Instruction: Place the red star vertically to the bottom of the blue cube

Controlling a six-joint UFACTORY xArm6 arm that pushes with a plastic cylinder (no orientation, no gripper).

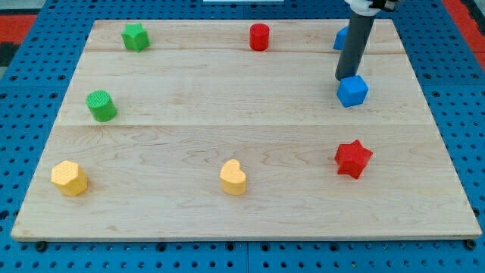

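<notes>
Camera view, single frame, wooden table (pixel 227 114) lying on a blue perforated base (pixel 23 152).

Rod: dark, straight, enters from the view's top right and comes down nearly upright. My tip (pixel 345 79) sits at the upper-left edge of the blue cube (pixel 353 91), touching it or just beside it; contact cannot be confirmed from this angle. No pincer on this arm, so nothing to record as apart, together or clamped; the rod end is the only working part.

Task blocks:
- blue cube: right part of the table, upper half, slightly turned so a corner faces the view's bottom.
- red star (pixel 353 158): right part of the table, lower half, almost straight below the blue cube toward the view's bottom. The two are well apart, with bare wood between them. Star lies flat, points outward.

Other blocks:
- second blue block (pixel 341 38): at the table's top edge, mostly hidden behind the rod; shape not readable.
- red cylinder (pixel 259 36): top edge, right of centre.
- green star-like block (pixel 135 36): top left.
- green cylinder (pixel 101 105): left side, mid height.
- yellow hexagonal block (pixel 69 178): bottom left.
- yellow heart (pixel 233 177): bottom centre.

All blocks stand separately; none touches another.
</notes>
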